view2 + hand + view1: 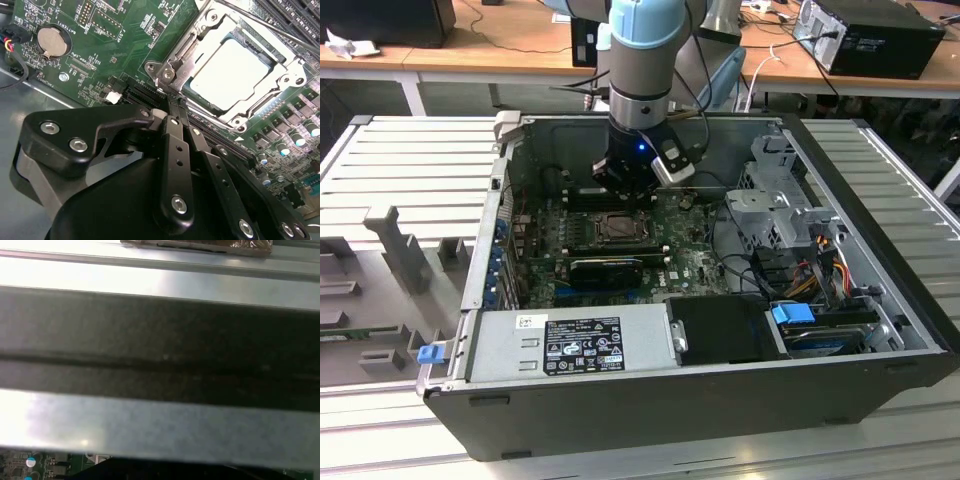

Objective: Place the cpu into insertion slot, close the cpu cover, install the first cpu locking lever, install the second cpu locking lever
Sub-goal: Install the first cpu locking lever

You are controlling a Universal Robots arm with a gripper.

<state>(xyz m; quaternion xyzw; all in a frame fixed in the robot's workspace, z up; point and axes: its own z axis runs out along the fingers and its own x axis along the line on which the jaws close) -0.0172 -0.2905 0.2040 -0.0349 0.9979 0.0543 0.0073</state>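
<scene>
Second wrist view, cpu point(231, 75) seated under closed cpu cover point(176, 56), jaws pressed together, empty, beside it

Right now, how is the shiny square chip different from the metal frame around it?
The cpu is a plain, pale, flat square; the cpu cover is a thin metal frame with a window cut out of its middle. The cpu sits in the middle; the cover lies flat around its edges, with the chip's face showing through the window. The cover has screws and tabs at its corners; the cpu's face has none. Both are square and metallic.
</scene>
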